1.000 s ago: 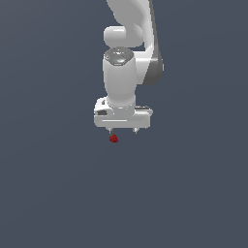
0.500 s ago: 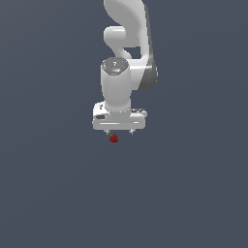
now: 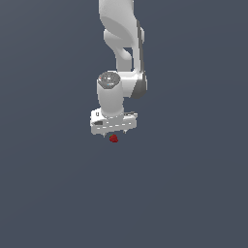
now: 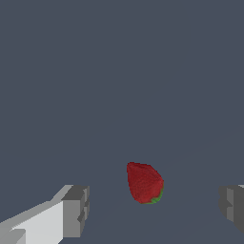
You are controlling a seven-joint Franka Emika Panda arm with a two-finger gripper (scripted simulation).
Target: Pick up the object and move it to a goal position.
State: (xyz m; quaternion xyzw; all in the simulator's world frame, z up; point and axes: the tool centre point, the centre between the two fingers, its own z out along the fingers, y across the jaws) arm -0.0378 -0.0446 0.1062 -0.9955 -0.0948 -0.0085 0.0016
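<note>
The pincer (image 3: 114,133) hangs spread apart over the strawberry (image 3: 114,139), its fingers (image 4: 76,209) flanking it untouched.

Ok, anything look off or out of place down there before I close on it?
Nothing stands out. The strawberry lies on its side on the plain grey surface, whole, with green at one end. The tool is open, one finger on each side, neither touching it. No other things show.
</note>
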